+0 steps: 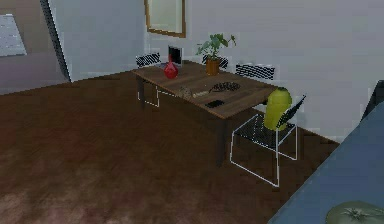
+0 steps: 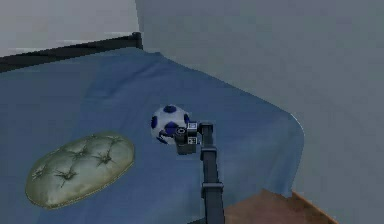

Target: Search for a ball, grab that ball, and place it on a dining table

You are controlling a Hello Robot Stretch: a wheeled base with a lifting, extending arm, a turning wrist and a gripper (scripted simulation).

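In the arm side view, a blue-and-white ball (image 2: pixel 168 120) lies on the blue-covered bed (image 2: pixel 250 110), near a round olive tufted cushion (image 2: pixel 80 168). The tool (image 2: pixel 181 136), at the end of the dark square arm (image 2: pixel 210 175), is just by the ball's lower right; whether the tool grasps anything cannot be told, since the ball rests on the cover there. The forward view looks across dark floor (image 1: pixel 90 150) to a brown wooden desk (image 1: pixel 195 92) carrying a red vase (image 1: pixel 171 70), a potted green plant (image 1: pixel 213 50) and a dark dish (image 1: pixel 224 87), with white wire-frame chairs (image 1: pixel 262 135) around it, one bearing a yellow-green object (image 1: pixel 276 108).
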